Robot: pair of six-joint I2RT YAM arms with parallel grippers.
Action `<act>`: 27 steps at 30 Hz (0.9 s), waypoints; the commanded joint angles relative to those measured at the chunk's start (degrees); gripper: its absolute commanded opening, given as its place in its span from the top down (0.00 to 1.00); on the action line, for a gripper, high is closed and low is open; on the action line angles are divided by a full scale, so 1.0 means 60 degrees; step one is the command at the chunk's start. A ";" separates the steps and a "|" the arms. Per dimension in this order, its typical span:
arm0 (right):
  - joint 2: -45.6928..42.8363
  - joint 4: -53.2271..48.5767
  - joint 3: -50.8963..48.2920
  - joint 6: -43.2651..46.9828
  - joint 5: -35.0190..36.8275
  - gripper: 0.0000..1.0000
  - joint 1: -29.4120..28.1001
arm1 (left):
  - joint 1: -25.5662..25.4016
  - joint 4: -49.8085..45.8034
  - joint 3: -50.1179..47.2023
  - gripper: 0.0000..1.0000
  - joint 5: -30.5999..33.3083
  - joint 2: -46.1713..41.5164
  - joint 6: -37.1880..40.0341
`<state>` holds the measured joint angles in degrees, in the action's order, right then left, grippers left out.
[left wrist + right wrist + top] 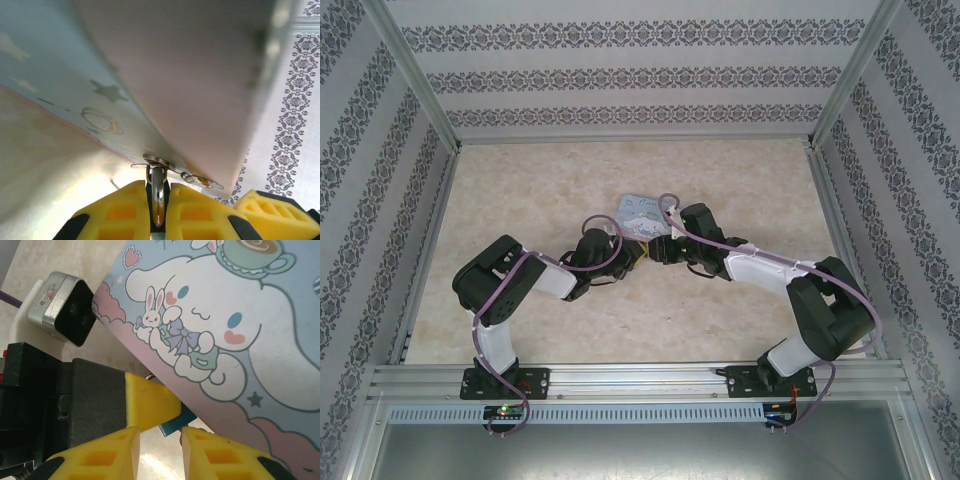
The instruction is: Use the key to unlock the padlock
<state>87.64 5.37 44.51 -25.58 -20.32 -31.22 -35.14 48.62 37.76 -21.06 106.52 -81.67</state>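
OK, top external: both arms reach in to mid-table (pixel 570 180). The left gripper (pixel 637 257) and right gripper (pixel 658 247) are nearly nose to nose at the near edge of the light-blue tin (pixel 642 213). The padlock is too small to resolve there.

Left wrist gives the grip. The left gripper (pixel 157 186) has its yellow fingers (pixel 130 205) closed tight on the padlock (pixel 158 200), which shows as a thin shiny metal part clamped between the pads. That part runs up to a small metal ring (pixel 156 161) at the edge of the tin (pixel 60 75). No teal is visible from this side.

Right wrist adds the colour. The teal padlock (pixel 175 423) pokes out beside the left gripper's yellow finger (pixel 150 400), right at the edge of the tin (pixel 225 340), just past the right fingertips. The right gripper (pixel 160 436) has its jaws narrowly apart with nothing between them. The left arm's camera box (pixel 65 307) sits upper left.

Tin: cartoon face towards the right wrist, with stars and a plain grey side towards the left wrist. Its inside is not visible, so I can't tell the contents.
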 commanded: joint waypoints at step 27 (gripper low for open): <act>0.1062 -0.0884 0.0216 0.3095 0.5465 0.62 -0.2412 | 0.0066 -0.0298 0.0251 1.00 -0.0273 -0.0252 -0.0111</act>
<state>92.58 0.05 43.57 -8.82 7.94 -45.21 -35.14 47.72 38.20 -21.45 106.48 -81.71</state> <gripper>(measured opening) 0.382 0.097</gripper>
